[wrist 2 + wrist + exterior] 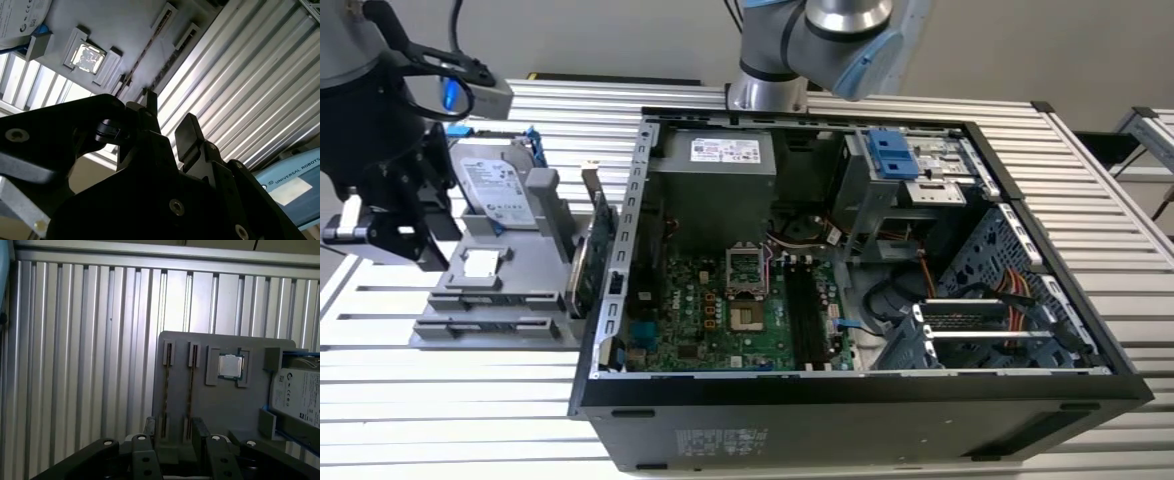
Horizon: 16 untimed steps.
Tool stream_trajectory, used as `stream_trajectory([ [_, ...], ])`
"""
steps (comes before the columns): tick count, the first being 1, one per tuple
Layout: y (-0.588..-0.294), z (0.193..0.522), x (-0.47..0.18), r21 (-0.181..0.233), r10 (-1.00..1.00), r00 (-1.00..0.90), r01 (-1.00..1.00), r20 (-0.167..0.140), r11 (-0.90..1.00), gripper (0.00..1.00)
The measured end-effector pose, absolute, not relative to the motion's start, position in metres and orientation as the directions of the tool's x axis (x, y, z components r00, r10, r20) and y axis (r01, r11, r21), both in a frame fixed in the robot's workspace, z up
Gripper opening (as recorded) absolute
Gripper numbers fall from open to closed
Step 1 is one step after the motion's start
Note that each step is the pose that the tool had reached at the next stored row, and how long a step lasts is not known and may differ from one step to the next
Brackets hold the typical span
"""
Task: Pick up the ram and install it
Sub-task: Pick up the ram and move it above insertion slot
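- The hand hangs over the grey holder on the ribbed metal surface. Its fingers are spread well apart with nothing between them, so it grips nothing.
- The ram stands on edge in one of the holder's two narrow slots, with a second stick in the slot just beside it. In the first wrist view both sticks fall within the gap between the fingers, so which one the hand is lined up on cannot be told.
- Near the slots a processor chip sits in its recess, and beyond it is the hard drive (blue-framed).
- In the exterior view the open computer case lies right beside the holder, with its motherboard exposed. By the look of it, the pick-up itself is not yet made.
- The sticks sit very close together. An off-centre descent could close the fingers on both at once, or pinch one against its slot wall.
- A grip on the thin top edge alone, or too near one end, would likely let the board tilt or slip — and a tilted board would be prone to jam on seating.
- The expansion card stands between holder and case, so a low carry could clip it.
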State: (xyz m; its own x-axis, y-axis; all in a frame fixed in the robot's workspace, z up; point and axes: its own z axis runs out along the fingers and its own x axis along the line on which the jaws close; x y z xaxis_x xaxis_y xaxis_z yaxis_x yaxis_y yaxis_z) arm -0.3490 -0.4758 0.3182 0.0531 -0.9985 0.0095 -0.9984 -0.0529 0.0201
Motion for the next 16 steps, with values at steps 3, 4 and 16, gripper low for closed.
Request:
stream_trajectory([
  [3,-0.476,0.315,-0.349,0.020,-0.999,0.053,-0.998,0.009,-0.053,1.00],
  [4,-0.476,0.314,-0.349,0.020,-0.999,0.053,-0.998,0.009,-0.053,1.00],
  [16,-0.476,0.304,-0.349,0.020,-0.999,0.053,-0.998,0.009,-0.053,1.00],
])
